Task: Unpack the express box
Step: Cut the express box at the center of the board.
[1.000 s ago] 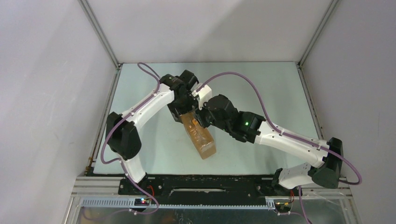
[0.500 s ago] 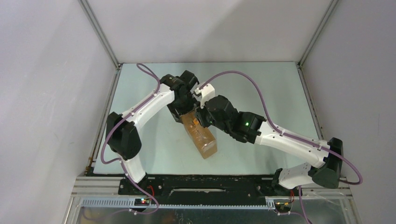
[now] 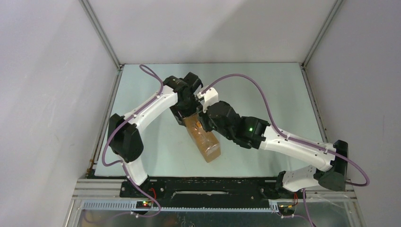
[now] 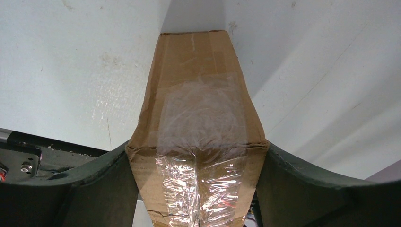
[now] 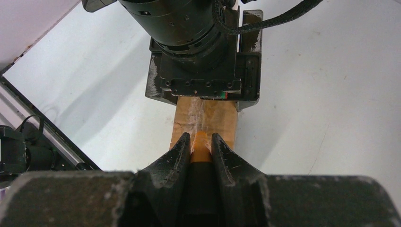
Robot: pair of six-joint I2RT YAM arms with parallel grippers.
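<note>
Left pincer (image 4: 197, 147), jaws wide, clamps far end of express box (image 3: 204, 137), which lies flat at desk (image 3: 265, 90) ctr. Right pincer (image 5: 201, 141), closed on knife (image 5: 200, 150), holds tip at tape seam (image 4: 198, 189). Risk: clamp slips w/ cutting force; box skews, blade leaves seam or digs too deep.

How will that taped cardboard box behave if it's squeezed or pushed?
Probably stiff: the express box shows crisp edges in the left pincer. The glossy tape may be slippery. Long and low, it should slide rather than tip.

The express box (image 4: 191, 52) is matt brown cardboard under wrinkled glossy clear tape (image 4: 203, 118), on a scuffed matt table (image 4: 71, 71).
</note>
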